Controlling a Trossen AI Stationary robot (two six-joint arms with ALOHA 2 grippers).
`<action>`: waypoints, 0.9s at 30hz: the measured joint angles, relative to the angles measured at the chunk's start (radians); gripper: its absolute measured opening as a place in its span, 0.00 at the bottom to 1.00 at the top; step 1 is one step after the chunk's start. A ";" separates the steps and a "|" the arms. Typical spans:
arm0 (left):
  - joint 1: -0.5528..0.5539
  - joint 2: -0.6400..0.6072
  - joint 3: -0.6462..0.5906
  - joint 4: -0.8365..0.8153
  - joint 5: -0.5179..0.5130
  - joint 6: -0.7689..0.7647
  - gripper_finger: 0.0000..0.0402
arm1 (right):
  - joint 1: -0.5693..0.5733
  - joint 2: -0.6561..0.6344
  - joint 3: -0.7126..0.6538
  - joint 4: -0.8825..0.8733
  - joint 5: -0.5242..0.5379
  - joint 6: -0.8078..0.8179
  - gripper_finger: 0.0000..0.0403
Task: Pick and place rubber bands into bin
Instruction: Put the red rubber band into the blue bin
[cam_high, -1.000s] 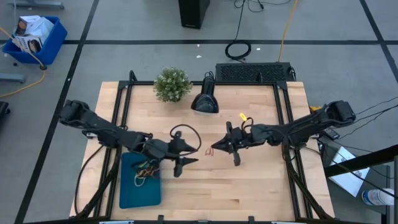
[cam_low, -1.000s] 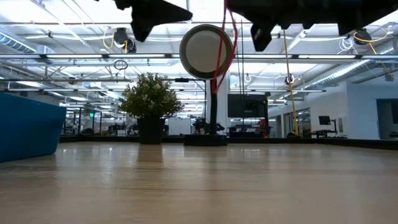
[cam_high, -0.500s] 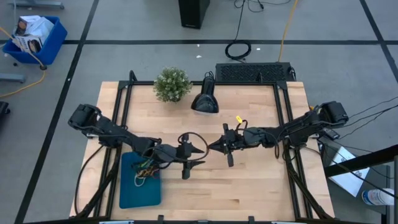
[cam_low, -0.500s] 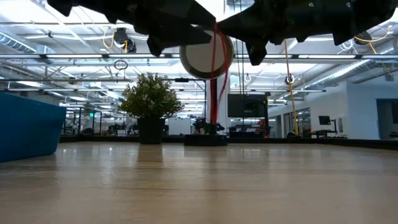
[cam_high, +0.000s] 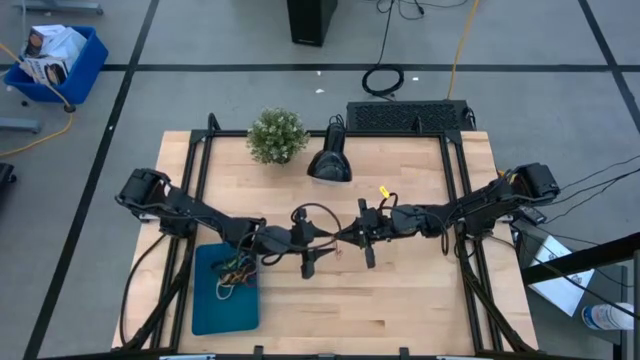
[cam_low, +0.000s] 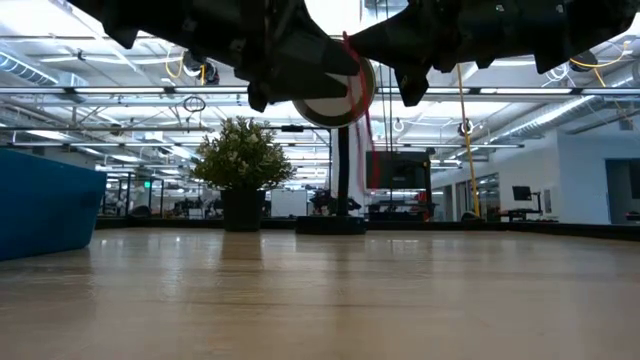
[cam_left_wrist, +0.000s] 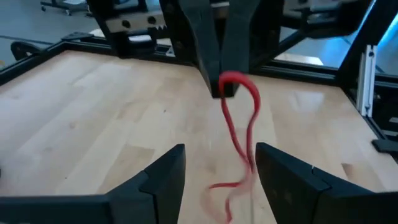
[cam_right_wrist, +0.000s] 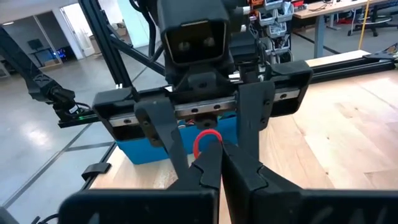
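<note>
The low view cuts off both arms at its top edge. The rubber bands (cam_high: 236, 272) in the bin (cam_high: 212, 308) are too small to count.

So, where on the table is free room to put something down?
The front right part of the table, right of the bin, is bare, and so is the back right corner. It is crowded mid-table, where the left gripper meets the right gripper, holding a red rubber band.
</note>
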 joint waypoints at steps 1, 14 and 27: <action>0.002 0.000 0.000 0.006 0.000 0.000 0.50 | 0.000 0.000 0.000 0.000 0.000 -0.001 0.00; 0.008 0.000 0.000 0.024 0.007 -0.002 0.45 | 0.000 0.000 0.000 0.000 0.000 -0.010 0.00; 0.023 0.000 0.000 0.051 0.012 0.006 0.14 | 0.009 0.000 0.000 0.000 -0.003 -0.009 0.00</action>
